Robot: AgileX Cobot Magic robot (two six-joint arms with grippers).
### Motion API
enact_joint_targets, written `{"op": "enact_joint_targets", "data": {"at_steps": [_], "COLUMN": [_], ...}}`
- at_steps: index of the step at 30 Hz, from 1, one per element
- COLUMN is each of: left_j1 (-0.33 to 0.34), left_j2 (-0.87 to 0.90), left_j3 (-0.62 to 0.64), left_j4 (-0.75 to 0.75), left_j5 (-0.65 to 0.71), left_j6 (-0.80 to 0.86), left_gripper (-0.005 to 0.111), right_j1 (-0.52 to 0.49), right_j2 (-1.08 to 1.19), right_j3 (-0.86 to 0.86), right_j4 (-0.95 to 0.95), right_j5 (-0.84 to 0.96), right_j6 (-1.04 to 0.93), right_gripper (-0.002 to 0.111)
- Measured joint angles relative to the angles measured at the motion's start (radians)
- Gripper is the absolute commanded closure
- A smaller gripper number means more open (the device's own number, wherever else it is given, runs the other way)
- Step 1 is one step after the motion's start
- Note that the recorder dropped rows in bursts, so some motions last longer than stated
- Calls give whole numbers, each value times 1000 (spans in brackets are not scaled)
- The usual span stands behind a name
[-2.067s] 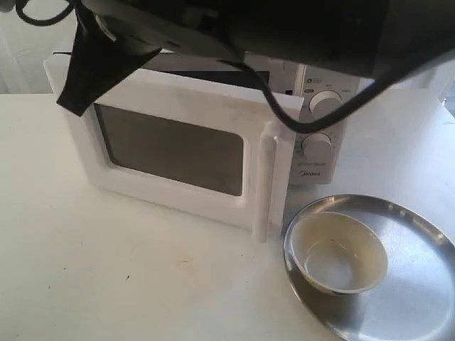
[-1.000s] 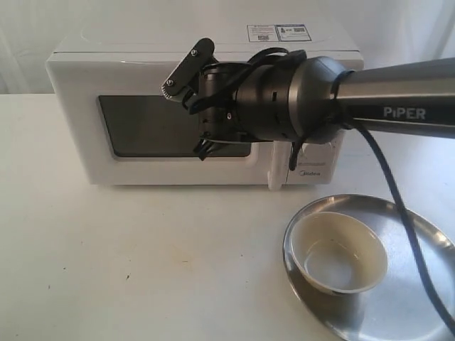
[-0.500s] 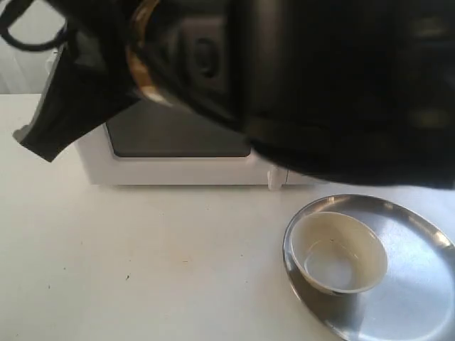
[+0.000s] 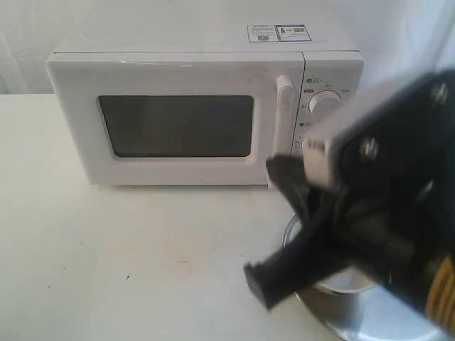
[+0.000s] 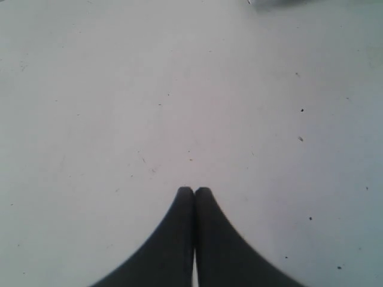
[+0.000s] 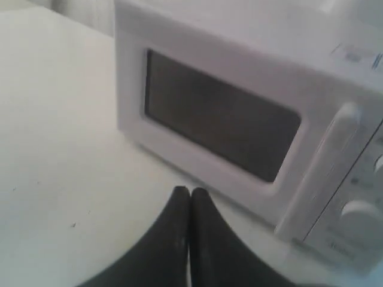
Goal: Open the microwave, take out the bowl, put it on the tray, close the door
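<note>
The white door (image 4: 178,128) with its dark rectangular window sat flush in the front of the white boxy countertop microwave (image 4: 192,64) and looked shut to me. Its vertical white bar handle (image 4: 284,121) stood upright on the dial side. The door lay straight ahead of the right gripper (image 6: 190,197), beyond the fingertips and clear of them, with bare white table (image 4: 128,249) between. The handle's long axis ran up and down, ahead of the tips and off towards the dials.

That gripper's two black fingers were pressed together, pinching nothing. The left gripper (image 5: 194,194) was likewise pressed together and empty, with only bare table ahead of it, so the right arm looked much the nearer to the door.

Of the large round shiny silver metal tray (image 4: 334,320) only the near side and a bit of the left rim showed past the right arm, which blocked my view. I could not make out the small cream-white bowl behind it.

I judged the closing step as good as done. Any last nudge would be a plain forward push from the right gripper onto the door's face near the handle.
</note>
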Motion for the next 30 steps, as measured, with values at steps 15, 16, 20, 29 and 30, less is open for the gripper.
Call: {"op": "enact_joint_targets", "data": {"at_steps": [15,16,20,29,30], "left_j1": [0,0,0,0,0], "left_j2": [0,0,0,0,0], "left_j3": [0,0,0,0,0], "left_j4": [0,0,0,0,0], "left_j5": [0,0,0,0,0], "left_j6": [0,0,0,0,0], "left_gripper": [107,107,107,107,107], "right_j1": [19,19,20,-50,-90], "right_j2": [12,12,12,-193,-251], "right_j3": [208,208,208,208,208], "right_j4": [-81,-81,-83,-15,-7], "right_j5": [-33,-19,116,341,292], "right_j6": [347,347,347,245,200], "right_gripper": [108,108,108,108,108]}}
